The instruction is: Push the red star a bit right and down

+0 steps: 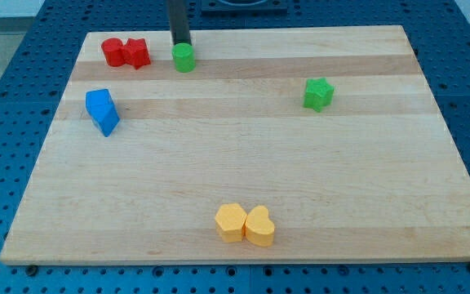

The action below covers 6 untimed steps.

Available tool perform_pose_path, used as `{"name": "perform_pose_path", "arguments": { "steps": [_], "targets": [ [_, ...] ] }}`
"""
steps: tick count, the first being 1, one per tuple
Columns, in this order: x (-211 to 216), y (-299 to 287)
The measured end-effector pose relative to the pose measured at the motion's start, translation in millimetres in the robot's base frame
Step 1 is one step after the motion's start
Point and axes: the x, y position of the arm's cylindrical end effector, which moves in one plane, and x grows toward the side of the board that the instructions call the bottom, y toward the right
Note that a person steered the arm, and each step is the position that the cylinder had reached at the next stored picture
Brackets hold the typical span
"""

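Note:
The red star (137, 53) lies near the view's top left on the wooden board (243, 155), touching a red round block (113, 52) on its left. My tip (181, 42) stands low just behind a green round block (184, 58), which hides its lower end, and to the right of the red star with a gap between them.
A blue block (102, 111) lies at the view's left. A green star (318, 94) lies at the right. A yellow hexagon (230, 222) and a yellow heart (259, 226) touch each other near the bottom edge. A blue pegboard surrounds the board.

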Motion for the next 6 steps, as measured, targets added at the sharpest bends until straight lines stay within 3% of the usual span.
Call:
{"name": "perform_pose_path", "arguments": {
  "steps": [2, 3, 4, 6],
  "targets": [
    [-19, -69],
    [15, -68],
    [104, -21],
    [112, 3]
  ]
}}
